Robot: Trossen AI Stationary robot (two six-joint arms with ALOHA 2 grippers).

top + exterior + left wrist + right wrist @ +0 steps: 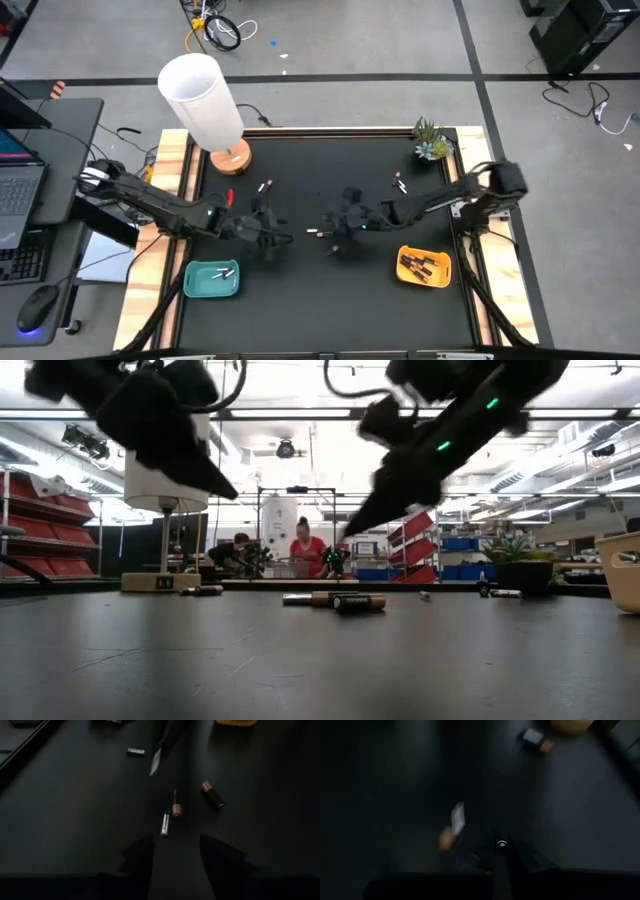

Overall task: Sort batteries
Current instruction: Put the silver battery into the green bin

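Hovering w/ jaws apart & empty, left gripper (172, 852) near batteries (165, 822); right gripper (501, 857) closed, empty

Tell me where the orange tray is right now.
In the high view the orange tray sits near the table's front right corner, below the right arm, holding several dark batteries; the teal tray sits opposite at front left.

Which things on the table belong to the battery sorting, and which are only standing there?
For the job:
- loose batteries on the black mat
- teal tray with pale batteries
- orange tray with dark batteries
- left gripper, open
- right gripper, shut

Just standing there:
- white lamp
- small plant
- laptop and mouse on the side desk
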